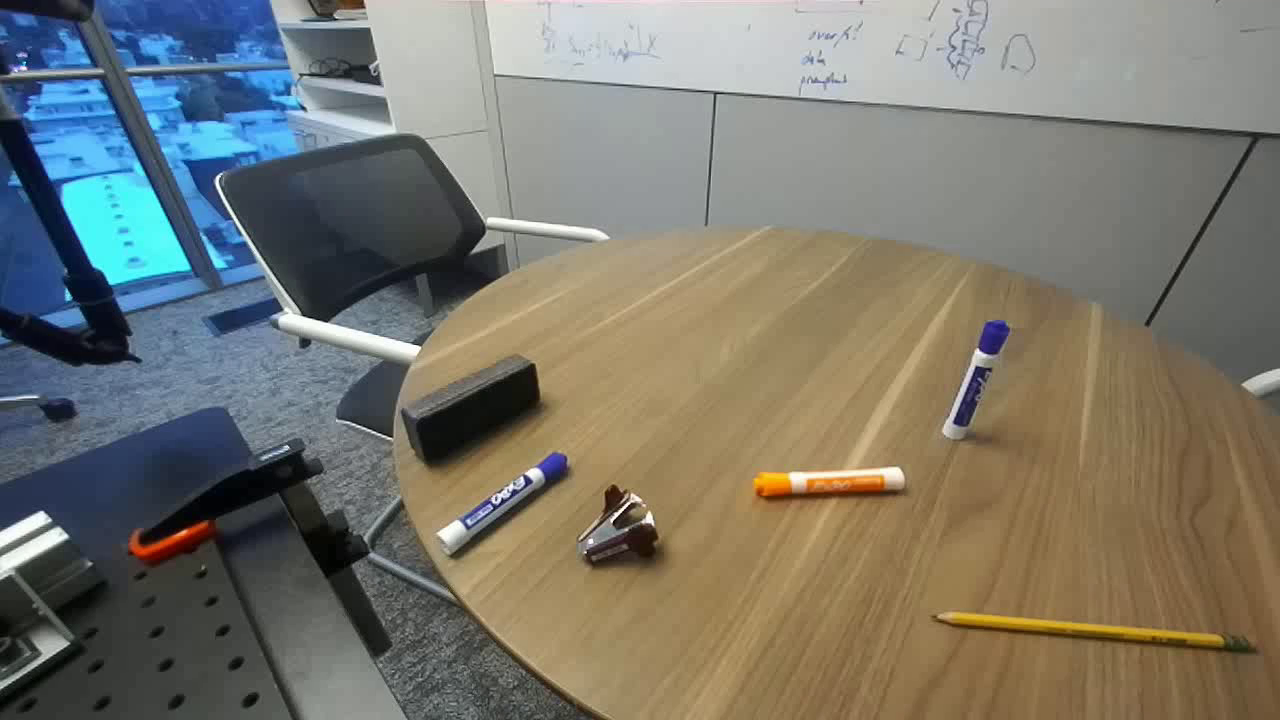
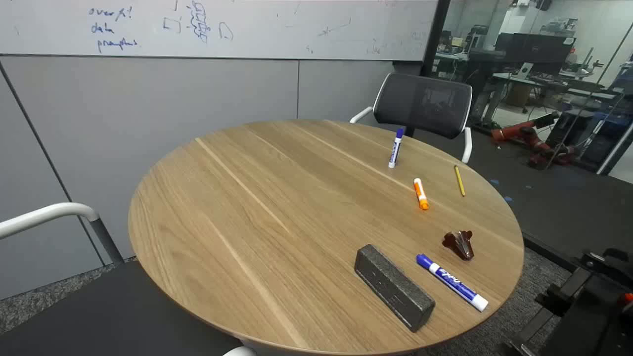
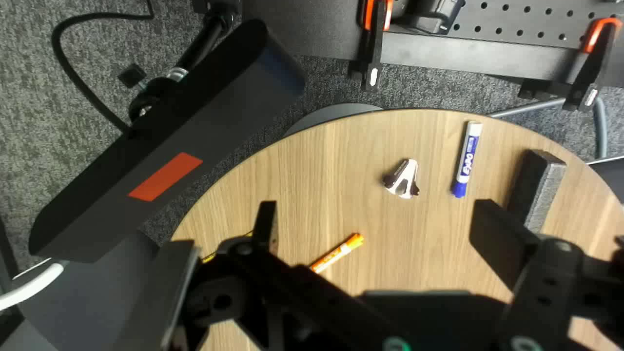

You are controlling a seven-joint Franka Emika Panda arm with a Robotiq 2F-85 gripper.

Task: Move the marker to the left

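Observation:
The marker (image 1: 966, 395) stands on its end on the round wooden table (image 1: 700, 400), purple-blue cap up, white barrel with a blue label. It also stands near the table's far right side in an exterior view (image 2: 395, 150). In the wrist view it does not show. My gripper (image 3: 378, 229) is open and empty above the table, its fingers wide apart in the wrist view. The gripper does not show in either exterior view.
An orange-and-white marker (image 1: 830, 482) lies near the upright marker. A yellow pencil (image 1: 1090, 629), a staple remover (image 1: 622, 530), a lying blue marker with white label (image 2: 452, 282) and a black eraser block (image 2: 393, 287) are on the table. Chairs (image 2: 425, 104) stand around it.

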